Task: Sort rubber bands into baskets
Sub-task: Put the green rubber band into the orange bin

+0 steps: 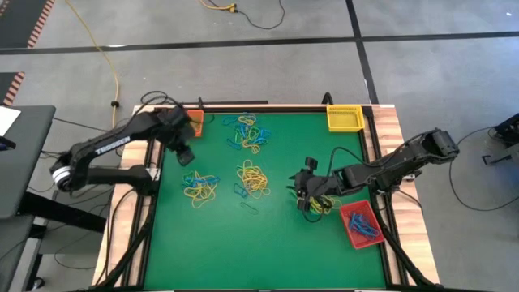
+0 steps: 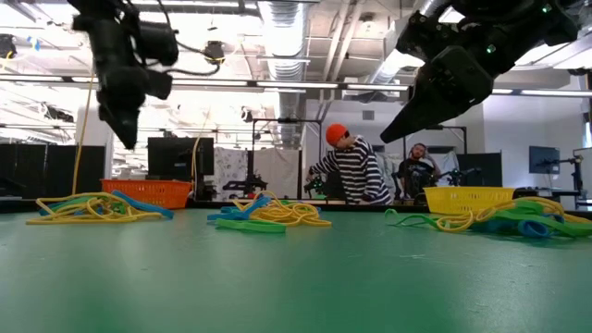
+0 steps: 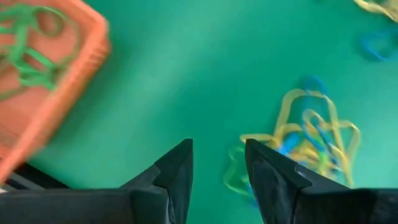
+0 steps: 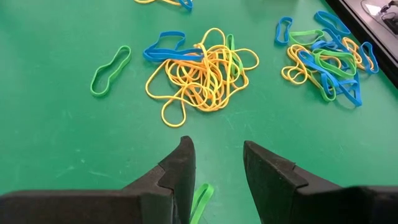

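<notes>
2 end effectors, left (image 3: 217, 171) and right (image 4: 217, 168), part-open, empty.

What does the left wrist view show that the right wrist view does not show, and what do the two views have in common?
Only the left wrist view shows the orange basket, with green rubber bands lying in it, and a yellow and blue tangle ahead of the open left gripper.

Only the right wrist view shows a single green band lying apart, a mostly yellow pile, and a mixed blue, green and yellow pile, past the open right gripper.

Both show the green table surface, empty jaws and unsorted bands.
</notes>
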